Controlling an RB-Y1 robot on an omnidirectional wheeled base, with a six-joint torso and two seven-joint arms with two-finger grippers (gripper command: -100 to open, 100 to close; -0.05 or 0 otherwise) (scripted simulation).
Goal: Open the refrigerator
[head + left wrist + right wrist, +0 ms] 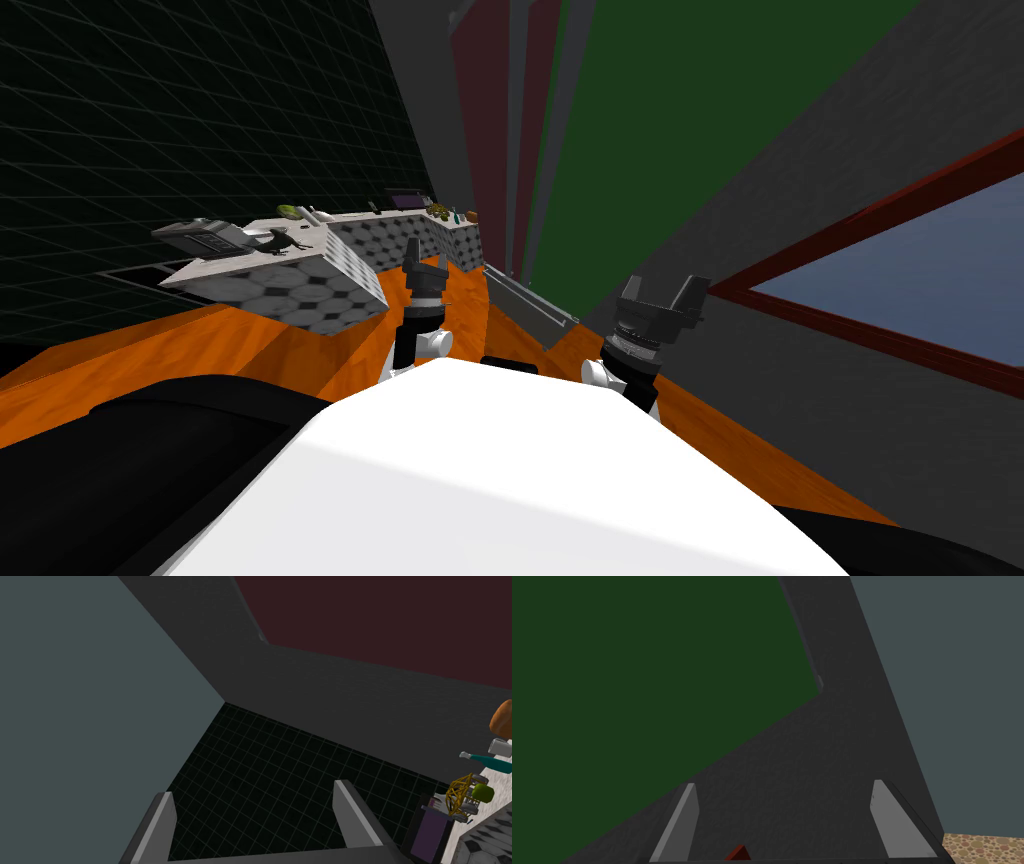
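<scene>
refrigerator: cannot pick it out for certain. The candidates are the tall flat fronts ahead, past the counter's far end.
dark red panels (485, 130): two, side by side with a grey strip between, just beyond the far end of the counter.
green panel (700, 120): wider and just beside the dark red panels, on the right gripper's side.
grey bar (530, 298): long and light grey, low down at the foot of the green panel, above the orange floor (300, 345).
left gripper (424, 258): raised in front of the chest and aimed towards the dark red panels, well apart from them. Fingers spread with nothing between them. In the wrist view they frame a dark gridded wall (280, 776).
right gripper (663, 288): raised near the end of the grey bar, not touching it. Fingers apart and empty. In the wrist view the green panel and a dark grey wall (812, 766) lie beyond the tips, with no contact.
counter (300, 285): pale top with hexagon-patterned sides, on the left arm's side, running towards the panels.
on the counter: teal bottle (487, 761), yellow wire basket (460, 793), and a dark box with a purple front (427, 831).
window (900, 270): dark red frame, set in the grey wall beside the right arm.
</scene>
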